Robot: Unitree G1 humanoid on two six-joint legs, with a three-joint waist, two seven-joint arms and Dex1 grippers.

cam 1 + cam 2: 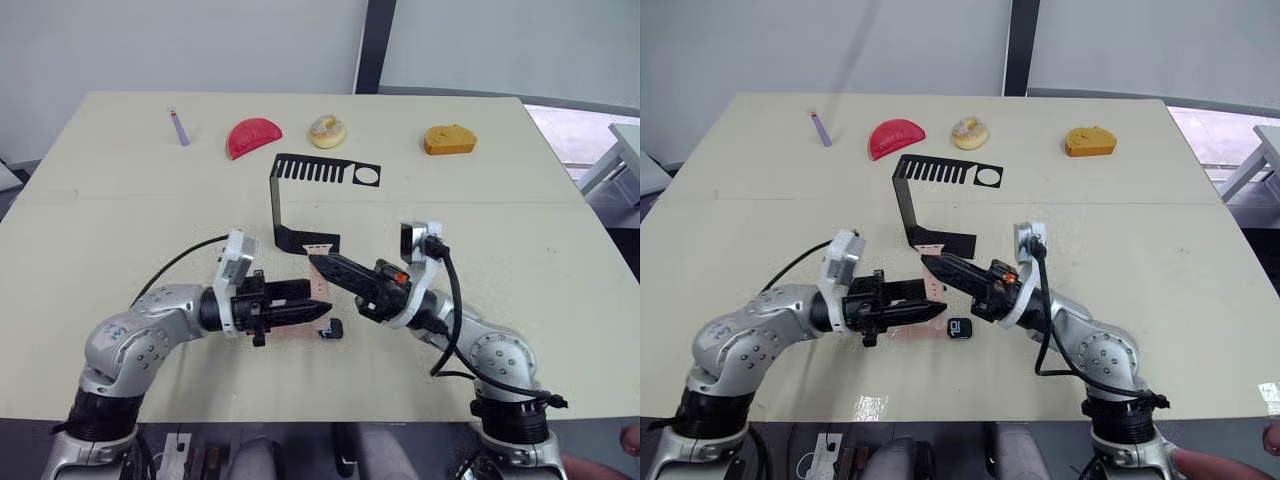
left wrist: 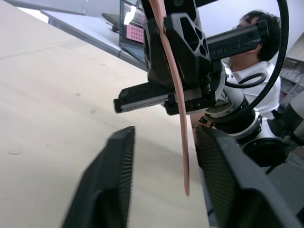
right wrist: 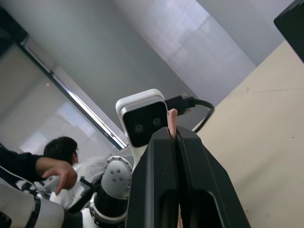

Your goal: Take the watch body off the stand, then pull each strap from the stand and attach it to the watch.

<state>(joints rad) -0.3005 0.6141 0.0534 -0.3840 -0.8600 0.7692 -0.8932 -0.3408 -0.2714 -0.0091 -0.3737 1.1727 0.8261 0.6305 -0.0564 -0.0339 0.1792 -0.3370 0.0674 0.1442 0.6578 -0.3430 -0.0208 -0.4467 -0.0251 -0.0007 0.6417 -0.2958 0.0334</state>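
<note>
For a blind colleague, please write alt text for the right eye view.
Two robot grippers meet low over a beige table: the right gripper holds a pink strap beside the left gripper. The watch body lies below them, the black stand behind.

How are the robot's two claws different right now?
The right claw is pinched shut on a thin pale pink watch strap; the left claw is open, its fingers on either side of that strap's hanging end without touching it. The right claw points toward the black bent-metal stand; the left claw points sideways toward the right arm. Both have two black fingers.
</note>
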